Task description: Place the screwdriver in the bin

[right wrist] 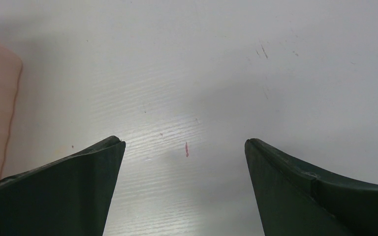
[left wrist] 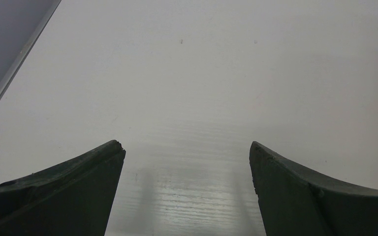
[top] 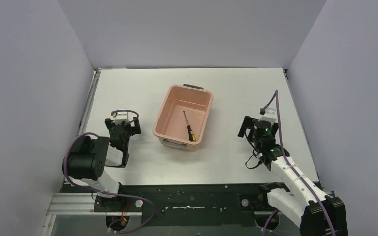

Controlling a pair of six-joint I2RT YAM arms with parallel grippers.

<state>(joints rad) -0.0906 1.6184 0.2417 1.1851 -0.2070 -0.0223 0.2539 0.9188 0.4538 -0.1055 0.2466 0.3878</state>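
small screwdriver, thin dark metal shaft, black-and-yellow handle: lies flat on floor of salmon-pink rectangular plastic bin, handle toward near end, shaft pointing away. bin sits mid white table, between both arms, dark grey handle on far end. left gripper: left of bin, fingers spread wide, nothing between them, bare tabletop below. right gripper: right of bin, apart from it, fingers wide apart, holding nothing; bin edge at left margin of right wrist view.
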